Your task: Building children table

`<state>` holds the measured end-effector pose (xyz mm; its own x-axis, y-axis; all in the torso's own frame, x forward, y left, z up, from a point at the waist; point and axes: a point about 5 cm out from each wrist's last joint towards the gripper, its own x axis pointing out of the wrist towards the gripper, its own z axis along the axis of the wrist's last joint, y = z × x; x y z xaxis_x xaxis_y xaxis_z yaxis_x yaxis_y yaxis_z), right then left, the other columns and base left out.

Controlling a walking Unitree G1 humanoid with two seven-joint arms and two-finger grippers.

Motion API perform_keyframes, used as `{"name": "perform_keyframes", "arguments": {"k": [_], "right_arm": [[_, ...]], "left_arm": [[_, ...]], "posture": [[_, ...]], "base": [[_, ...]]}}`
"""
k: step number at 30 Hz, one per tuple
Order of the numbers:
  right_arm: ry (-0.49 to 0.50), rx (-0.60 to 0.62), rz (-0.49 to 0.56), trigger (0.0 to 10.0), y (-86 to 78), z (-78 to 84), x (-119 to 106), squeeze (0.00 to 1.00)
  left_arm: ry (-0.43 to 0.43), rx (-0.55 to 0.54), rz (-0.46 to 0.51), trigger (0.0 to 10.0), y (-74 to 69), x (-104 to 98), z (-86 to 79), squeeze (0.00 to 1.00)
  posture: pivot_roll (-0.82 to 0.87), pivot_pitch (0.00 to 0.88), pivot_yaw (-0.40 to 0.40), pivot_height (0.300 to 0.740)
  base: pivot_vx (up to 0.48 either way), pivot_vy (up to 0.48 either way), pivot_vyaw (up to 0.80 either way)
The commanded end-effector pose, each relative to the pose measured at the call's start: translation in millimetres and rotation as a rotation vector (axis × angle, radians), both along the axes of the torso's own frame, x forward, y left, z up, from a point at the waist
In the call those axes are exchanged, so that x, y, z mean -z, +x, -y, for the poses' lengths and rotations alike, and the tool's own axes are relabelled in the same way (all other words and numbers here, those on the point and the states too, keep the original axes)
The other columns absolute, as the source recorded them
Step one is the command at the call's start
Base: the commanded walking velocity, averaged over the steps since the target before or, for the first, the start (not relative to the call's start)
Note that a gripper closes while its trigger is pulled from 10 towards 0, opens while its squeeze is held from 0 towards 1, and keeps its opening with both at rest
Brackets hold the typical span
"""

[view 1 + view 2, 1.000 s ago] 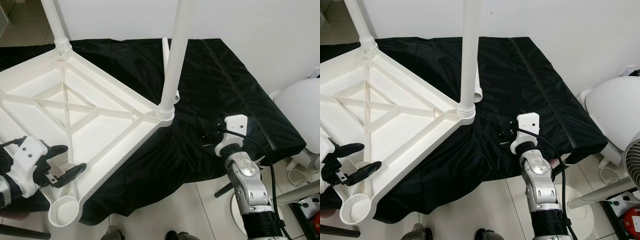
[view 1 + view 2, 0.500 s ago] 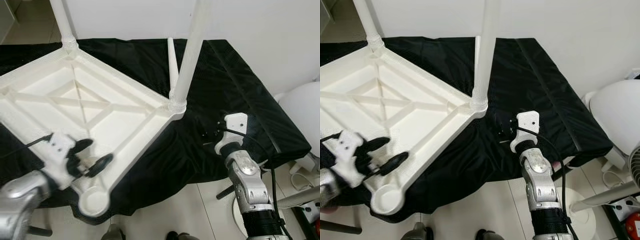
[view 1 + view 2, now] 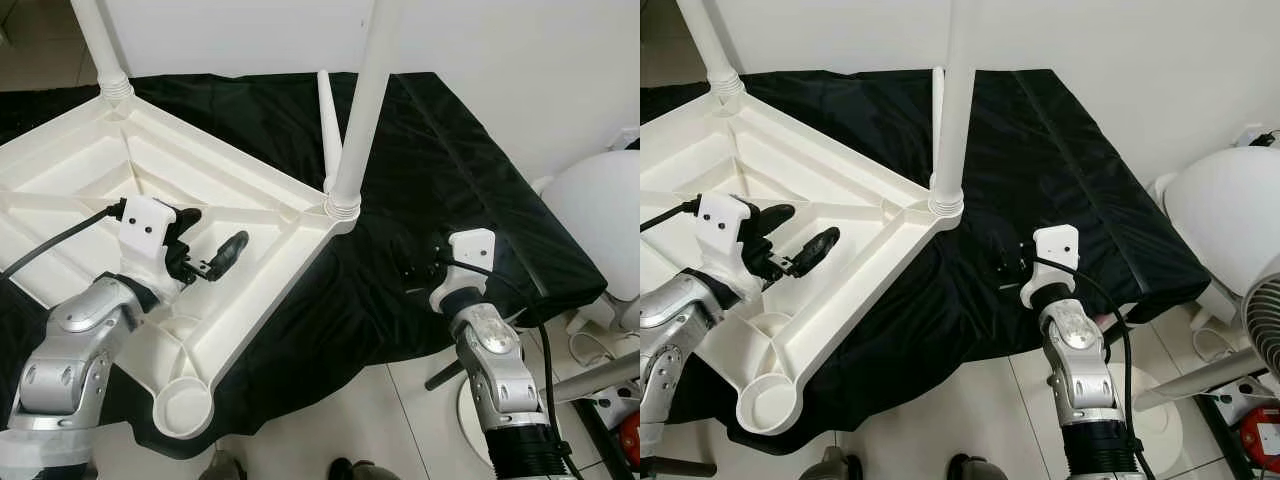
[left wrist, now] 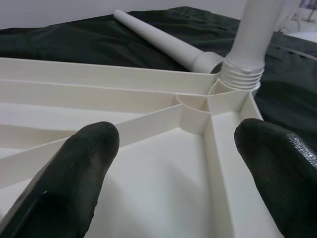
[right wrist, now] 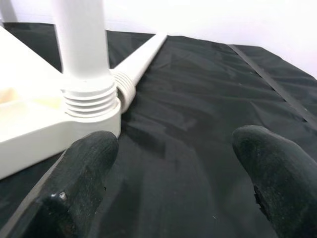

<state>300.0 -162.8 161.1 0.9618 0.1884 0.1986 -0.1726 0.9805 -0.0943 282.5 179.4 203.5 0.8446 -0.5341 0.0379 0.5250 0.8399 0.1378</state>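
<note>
Two legs (image 3: 362, 110) upright in upturned tabletop (image 3: 90, 190); spare leg (image 3: 327, 125) lying at 12 o'clock. Left gripper (image 3: 210, 245) spread wide over ribs, empty. Right gripper (image 3: 418, 262) spread wide over black cloth (image 3: 450, 170), empty.

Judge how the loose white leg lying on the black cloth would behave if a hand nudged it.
The loose leg is a round, tapered tube lying flat, so it would probably roll, curving toward its thin end. It looks like hollow plastic, likely light and stiff. The smooth black cloth may let it slide.

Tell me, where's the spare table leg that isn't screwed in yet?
The loose leg lies flat on the black cloth, just behind the upright leg at the tabletop's right corner, ahead of the right gripper.
</note>
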Motion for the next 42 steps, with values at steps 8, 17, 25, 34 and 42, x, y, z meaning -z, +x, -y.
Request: {"name": "perform_keyframes", "arguments": {"k": [8,17,25,34,42], "right_arm": [[-0.004,0.016,-0.016,10.0,-3.5,1.5,2.5,0.0],[0.005,0.017,-0.01,10.0,-2.7,-2.2,0.6,0.0],[0.006,0.016,-0.007,10.0,-1.5,-2.8,-0.1,0.0],[0.012,0.031,-0.005,10.0,-0.8,-1.6,-0.8,0.0],[0.017,0.04,-0.001,10.0,-0.2,-1.8,-2.0,0.0]], "left_arm": [[0.0,-0.148,-0.114,10.0,12.1,8.0,30.6,0.0],[0.035,-0.148,-0.182,10.0,12.1,17.1,54.6,0.0],[0.201,-0.252,-0.189,10.0,25.1,24.1,56.4,0.0],[0.219,-0.334,-0.263,10.0,38.7,28.1,60.7,0.0],[0.229,-0.353,-0.302,10.0,47.7,29.1,70.5,0.0]], "posture": [[0.12,0.157,-0.043,0.74],[0.12,0.149,-0.047,0.74],[0.12,0.137,-0.049,0.74],[0.11,0.141,-0.044,0.74],[0.1,0.141,-0.041,0.74]], "base": [[0.0,0.0,0.0],[0.0,0.0,0.0],[0.0,0.0,0.0],[0.0,0.0,0.0],[0.0,0.0,0.0]]}}
